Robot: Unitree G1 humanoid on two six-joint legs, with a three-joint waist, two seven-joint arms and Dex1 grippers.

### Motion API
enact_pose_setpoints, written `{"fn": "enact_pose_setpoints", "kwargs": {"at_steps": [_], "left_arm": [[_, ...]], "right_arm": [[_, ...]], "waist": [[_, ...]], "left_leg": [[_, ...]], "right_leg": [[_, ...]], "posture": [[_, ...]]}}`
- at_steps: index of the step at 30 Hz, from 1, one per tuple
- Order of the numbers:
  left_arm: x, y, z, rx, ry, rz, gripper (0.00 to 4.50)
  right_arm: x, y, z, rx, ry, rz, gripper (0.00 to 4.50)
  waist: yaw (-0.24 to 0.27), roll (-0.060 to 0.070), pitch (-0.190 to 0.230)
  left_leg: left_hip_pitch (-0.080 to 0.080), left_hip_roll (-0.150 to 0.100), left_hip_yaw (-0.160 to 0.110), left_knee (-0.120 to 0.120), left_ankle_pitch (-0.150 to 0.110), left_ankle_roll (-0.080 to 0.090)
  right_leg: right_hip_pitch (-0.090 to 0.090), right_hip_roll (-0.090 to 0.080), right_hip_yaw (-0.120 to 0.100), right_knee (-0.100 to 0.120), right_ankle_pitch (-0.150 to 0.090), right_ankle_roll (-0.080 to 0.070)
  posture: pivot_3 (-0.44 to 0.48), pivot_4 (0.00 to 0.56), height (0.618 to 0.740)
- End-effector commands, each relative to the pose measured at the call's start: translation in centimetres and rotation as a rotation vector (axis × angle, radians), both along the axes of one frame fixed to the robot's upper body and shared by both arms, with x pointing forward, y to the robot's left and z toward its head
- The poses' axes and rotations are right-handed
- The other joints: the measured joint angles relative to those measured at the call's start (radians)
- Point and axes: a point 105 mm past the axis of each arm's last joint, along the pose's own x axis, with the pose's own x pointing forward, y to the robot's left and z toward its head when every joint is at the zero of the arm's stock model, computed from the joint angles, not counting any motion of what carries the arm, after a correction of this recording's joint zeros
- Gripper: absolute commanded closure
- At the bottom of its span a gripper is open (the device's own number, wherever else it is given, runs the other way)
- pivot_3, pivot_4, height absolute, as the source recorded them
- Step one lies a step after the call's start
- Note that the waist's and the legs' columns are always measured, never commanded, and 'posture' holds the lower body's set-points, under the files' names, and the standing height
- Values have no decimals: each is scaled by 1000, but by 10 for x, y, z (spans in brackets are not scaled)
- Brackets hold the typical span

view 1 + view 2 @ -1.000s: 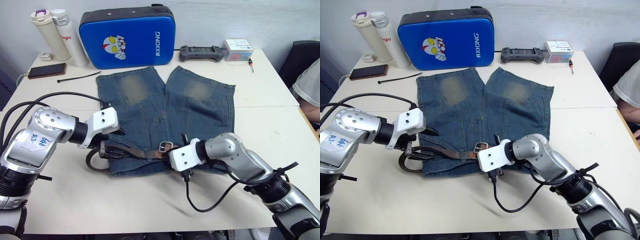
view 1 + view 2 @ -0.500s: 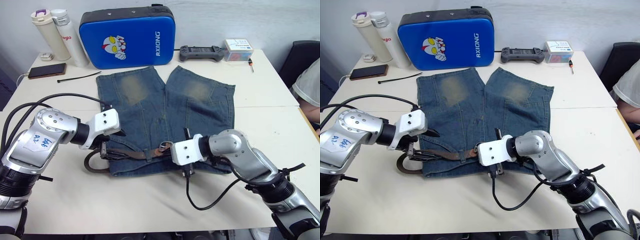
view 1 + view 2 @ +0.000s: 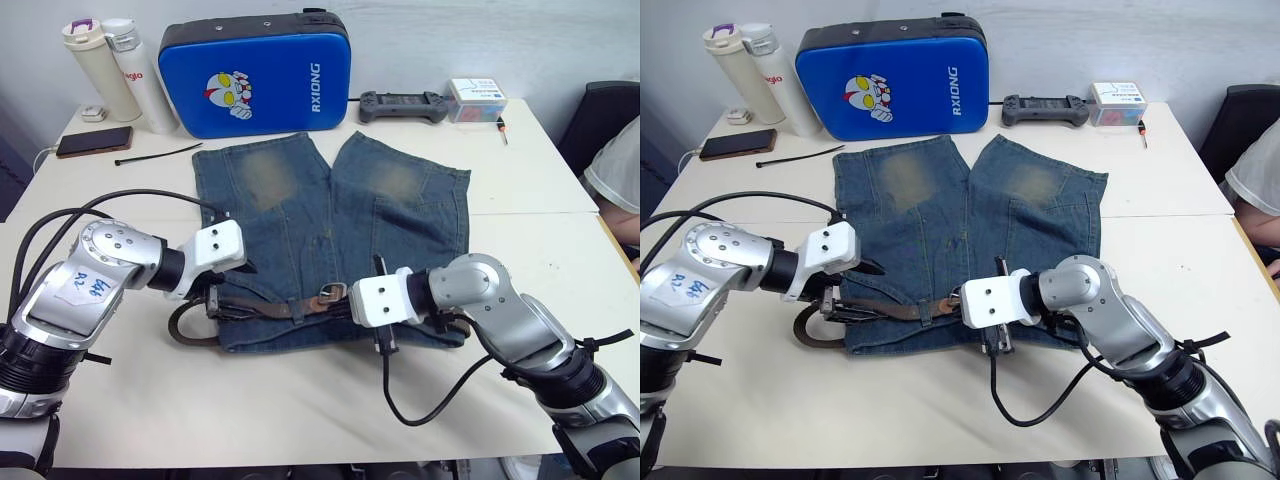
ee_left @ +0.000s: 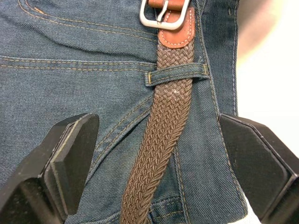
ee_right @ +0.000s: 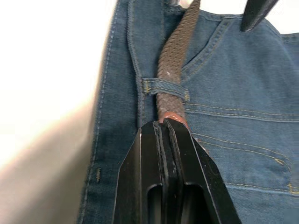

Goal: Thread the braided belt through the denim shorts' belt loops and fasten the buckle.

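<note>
The denim shorts [image 3: 330,200] lie flat on the table, waistband toward me. The braided belt [image 3: 262,305] runs along the waistband, and a bend of it curls off the shorts' left side [image 3: 810,330]. It passes under a belt loop [image 4: 176,74] just before the silver buckle [image 3: 331,292]. My left gripper [image 4: 159,123] is open over the waistband's left part, one finger on each side of the belt. My right gripper [image 5: 168,122] is shut on the belt's brown leather end by the buckle, next to a belt loop [image 5: 166,88].
A blue padded case [image 3: 255,70] stands behind the shorts. Two bottles [image 3: 120,70], a phone [image 3: 93,141] and a black cable tie [image 3: 155,155] lie at back left. A controller [image 3: 403,104] and a small box [image 3: 477,99] sit at back right. A person [image 3: 615,175] is at the right edge.
My right arm has risen a little, its gripper now shut at the belt's buckle end. My left gripper has edged a little to the right over the waistband.
</note>
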Motion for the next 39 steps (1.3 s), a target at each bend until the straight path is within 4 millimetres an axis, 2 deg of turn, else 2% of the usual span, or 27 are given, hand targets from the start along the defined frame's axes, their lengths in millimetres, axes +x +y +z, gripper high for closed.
{"fn": "enact_pose_setpoints", "kwargs": {"at_steps": [1, 2, 5, 13, 17, 22, 31, 35, 39], "left_arm": [[0, -13, -3, -12, -25, -25, 0], [1, -15, -3, -17, -27, -26, 0], [3, -23, -2, -46, -36, -35, 867], [14, -39, -10, -35, -49, -63, 4480], [14, -44, -20, -14, -35, -81, 4480], [11, -53, -34, -14, -11, -95, 4480], [13, -50, -31, -18, -25, -59, 4480], [12, -47, -30, -18, -22, -47, 4480], [12, -47, -30, -22, -20, -40, 4500]], "right_arm": [[3, 1, 17, 36, -73, -3, 4472], [3, 0, 17, 38, -74, -6, 4472], [5, -2, 19, 43, -79, -22, 4500], [8, -8, 22, 46, -96, -63, 4500], [9, -9, 21, 32, -109, -66, 4500], [3, -2, 11, -8, -80, -21, 4500], [7, 3, -15, -46, -20, -26, 4500], [11, 6, -17, -13, 19, -51, 4500], [18, 6, -21, -26, -3, -62, 3131]], "waist": [[0, 0, 0], [1, 0, 0], [-1, 0, 0], [-1, 0, 0], [-1, 0, 0], [0, 0, 0], [0, 0, 0], [-1, 0, 0], [1, 0, 0]], "left_leg": [[0, 0, 0, 0, 0, 0], [0, 0, 0, 0, 0, 0], [0, 0, 0, 0, 0, 0], [0, 0, 0, 1, 0, 0], [0, 0, 0, 1, 0, 0], [0, 0, 0, 1, 0, 0], [0, 0, 0, 1, 0, 0], [0, 0, 0, 1, 0, -1], [0, 0, 0, 1, 0, -1]], "right_leg": [[0, 0, 0, 0, 0, 0], [0, 0, 0, 0, 0, 0], [0, 0, 0, 1, 0, 0], [0, 0, 0, 2, 0, 0], [0, 0, 0, 2, 0, 0], [0, 0, 0, 2, 0, 0], [0, 0, 0, 2, 0, 0], [0, 0, 0, 2, 0, 0], [0, 0, 0, 2, 0, 0]], "posture": [[0, 150, 740], [0, 150, 740], [0, 150, 740], [0, 150, 740], [0, 150, 740], [0, 150, 740], [0, 150, 740], [0, 150, 740], [0, 150, 740]]}}
